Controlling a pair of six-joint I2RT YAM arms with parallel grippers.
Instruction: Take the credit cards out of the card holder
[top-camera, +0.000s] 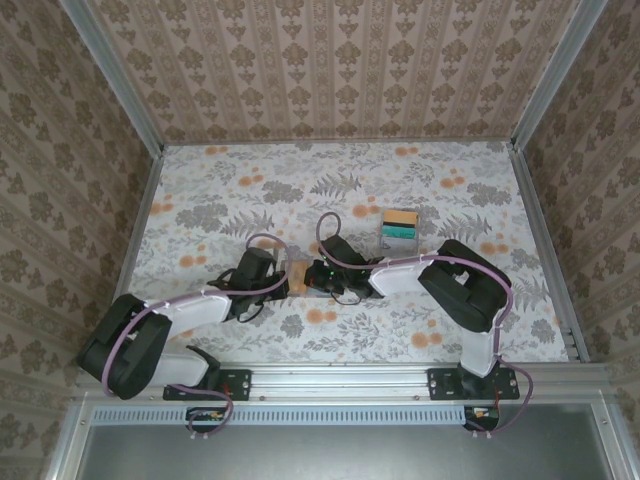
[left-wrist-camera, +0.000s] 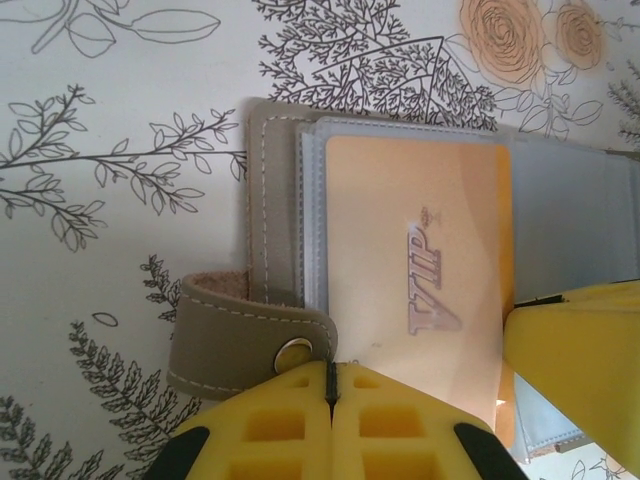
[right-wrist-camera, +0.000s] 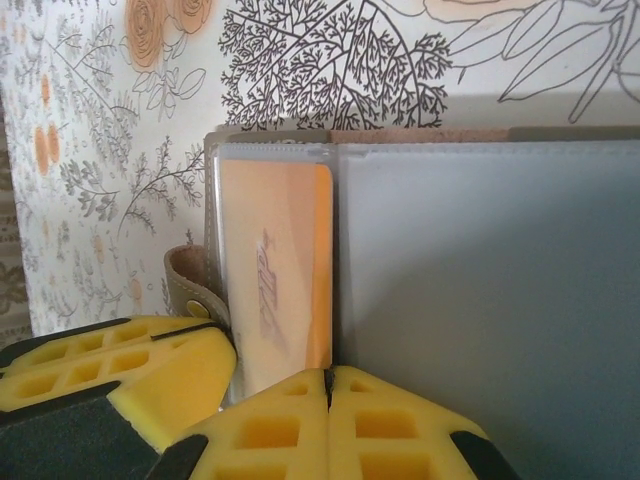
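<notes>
Orange plastic is seen through a clear sleeve: one credit card (left-wrist-camera: 415, 270), stamped VIP, is lodged in the card holder (left-wrist-camera: 275, 200), which is spread open and flat on the flower-printed counter (left-wrist-camera: 120, 120), between the two arms in the overhead view. Its snap strap (left-wrist-camera: 240, 345) is flopped out to one side. The left fingers (left-wrist-camera: 270, 430) are clenched tight at the near edge of the card's panel, beside the strap. The right fingers (right-wrist-camera: 390, 440) are clenched too, at the seam where the card's panel meets the bluish-grey panel (right-wrist-camera: 480, 300). Whether a thin edge is nipped between either pair cannot be told.

The extraction step is judged to be in hand, with nothing out yet. To be done well, the holder should be pinned down by one arm while the card's exposed edge is caught by the other and drawn straight along the sleeve, kept low and flat so that it is not bent. Only the card should be taken, not the sleeve film with it, or the whole wallet is likely to be dragged. A clear box of coloured cards (top-camera: 400, 228) is parked further back on the counter.
</notes>
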